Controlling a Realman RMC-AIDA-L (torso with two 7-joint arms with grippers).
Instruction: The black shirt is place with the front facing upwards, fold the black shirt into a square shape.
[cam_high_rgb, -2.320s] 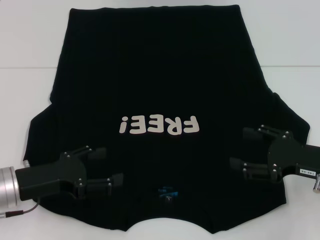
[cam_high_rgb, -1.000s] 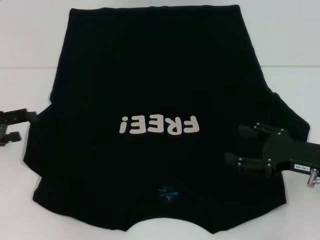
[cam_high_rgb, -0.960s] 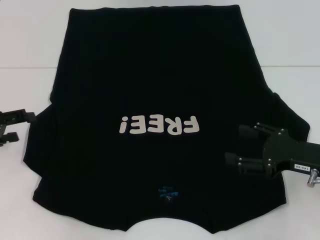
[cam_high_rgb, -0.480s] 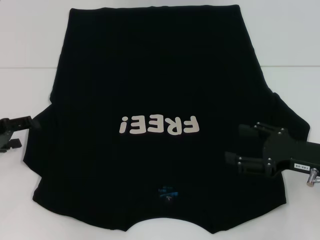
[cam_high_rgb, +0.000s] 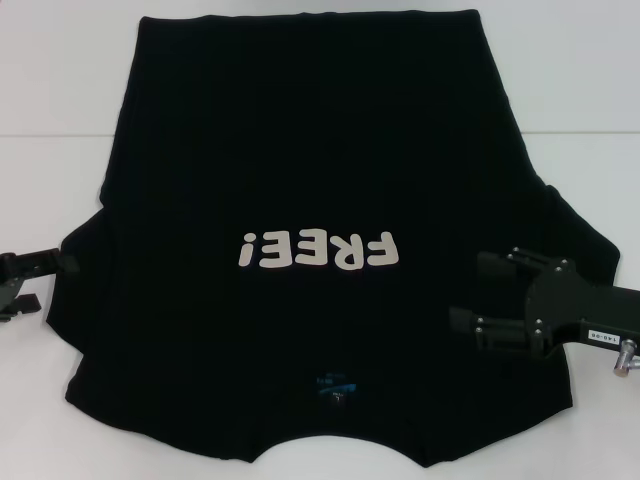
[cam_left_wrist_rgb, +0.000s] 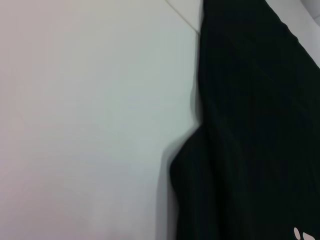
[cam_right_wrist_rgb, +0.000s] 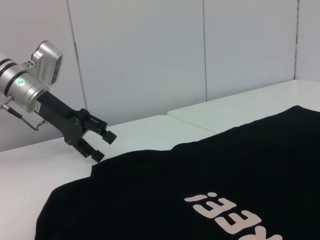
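— Shirt (cam_high_rgb: 310, 190) position?

— Spread flat on the white table (cam_high_rgb: 60, 90), front up, covering most of it. Collar and blue neck label (cam_high_rgb: 333, 385) lie at the near edge, hem at the far edge. Cream "FREE!" lettering (cam_high_rgb: 318, 250) sits mid-chest and reads upside down from the head camera. Both sleeves lie out to the sides.

— Left gripper?

— Left gripper (cam_high_rgb: 38, 280) is at the table's left edge, just beside the left sleeve. Right wrist view shows it raised above the table, two fingers spread apart, nothing between them, tips pointing toward the sleeve edge. No contact with the cloth that I can make out.

— Right gripper?

— Right gripper (cam_high_rgb: 480, 290) is over the right sleeve area, near the shoulder, pointing inward toward the lettering. Fingers parted, one nearer the hem side and one nearer the collar side, no cloth pinched between them. Whether the tips touch the fabric, I cannot tell.

— Left wrist camera?

— Only bare table and the shirt's sleeve edge, with a sliver of lettering in one corner.
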